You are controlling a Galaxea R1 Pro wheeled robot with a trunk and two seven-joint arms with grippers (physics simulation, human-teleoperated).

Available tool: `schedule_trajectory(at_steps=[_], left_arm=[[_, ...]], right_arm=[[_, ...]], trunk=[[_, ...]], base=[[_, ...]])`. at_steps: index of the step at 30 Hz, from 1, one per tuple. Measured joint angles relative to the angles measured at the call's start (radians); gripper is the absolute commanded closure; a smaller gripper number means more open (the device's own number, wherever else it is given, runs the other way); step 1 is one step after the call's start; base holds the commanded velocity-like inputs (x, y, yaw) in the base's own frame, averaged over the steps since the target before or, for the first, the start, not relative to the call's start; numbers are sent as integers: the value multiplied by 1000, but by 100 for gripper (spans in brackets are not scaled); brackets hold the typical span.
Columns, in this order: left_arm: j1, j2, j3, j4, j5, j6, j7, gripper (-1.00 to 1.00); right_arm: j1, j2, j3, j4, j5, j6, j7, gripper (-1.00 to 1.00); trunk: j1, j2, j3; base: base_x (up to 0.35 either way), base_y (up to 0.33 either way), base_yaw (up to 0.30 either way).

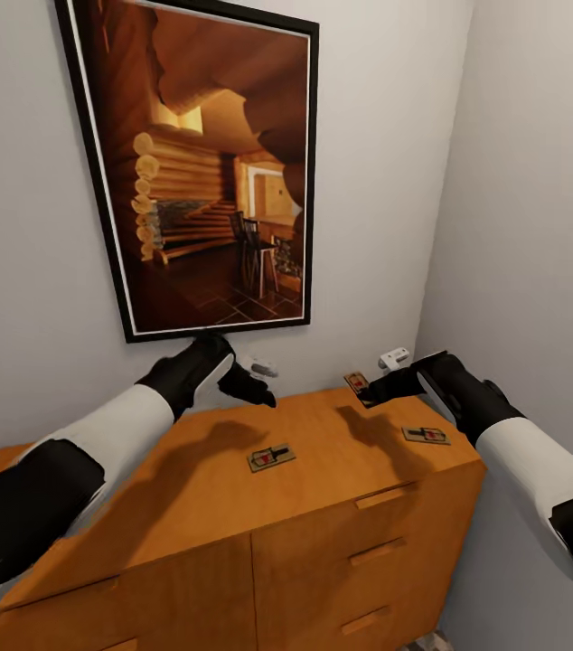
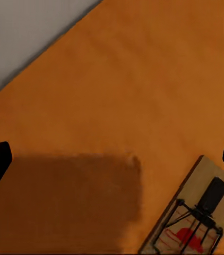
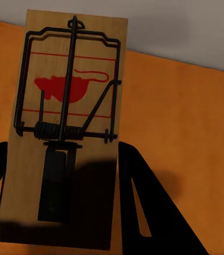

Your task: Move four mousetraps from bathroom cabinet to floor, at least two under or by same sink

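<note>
The cabinet (image 1: 232, 506) is warm orange-brown wood. The mousetraps (image 1: 271, 457) are tan, with black wire and a red mouse print with thin red lines. Both arms go white to black, with black grippers (image 1: 250, 384). Above the cabinet, a black-framed picture (image 1: 201, 163) in amber log-cabin tones hangs on a pale grey wall.

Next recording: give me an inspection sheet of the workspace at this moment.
Surface: orange-brown cabinet top, drawers shut.
Job's things: two mousetraps on top: middle mousetrap, right mousetrap; a third held up in the right pincer; a fourth is not seen.
Clutter: none seen.
Grippers: left pincer open above bare wood; right pincer holding the third mousetrap.
Cables: nothing seen.
Surroundings: framed cabin picture, grey walls.
</note>
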Motion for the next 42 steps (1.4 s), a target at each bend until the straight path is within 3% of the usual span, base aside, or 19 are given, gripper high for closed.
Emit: schedule_trajectory(at_steps=[2,4,6,23,36,42], left_arm=[[0,11,-100,1,-2,0,-73,-100],[2,42,-220,3,-6,0,-175,-100],[2,47,-243,3,-6,0,-217,-100],[45,47,-251,1,-9,-1,-254,-100],[63,32,-255,-5,-7,-1,-254,-100],[65,12,-254,-9,-6,-2,-254,-100]], right_arm=[[0,0,0,0,0,0,0,100],[0,0,0,0,1,0,-1,100],[0,0,0,1,1,0,-1,100],[0,1,1,2,3,-1,-1,100],[1,2,2,2,4,-1,-1,100],[2,2,2,3,4,-1,-1,100]], trunk=[[0,0,0],[0,0,0],[0,0,0],[0,0,0],[0,0,0],[0,0,0]], base=[[0,0,0],[0,0,0],[0,0,0],[0,0,0],[0,0,0],[0,0,0]])
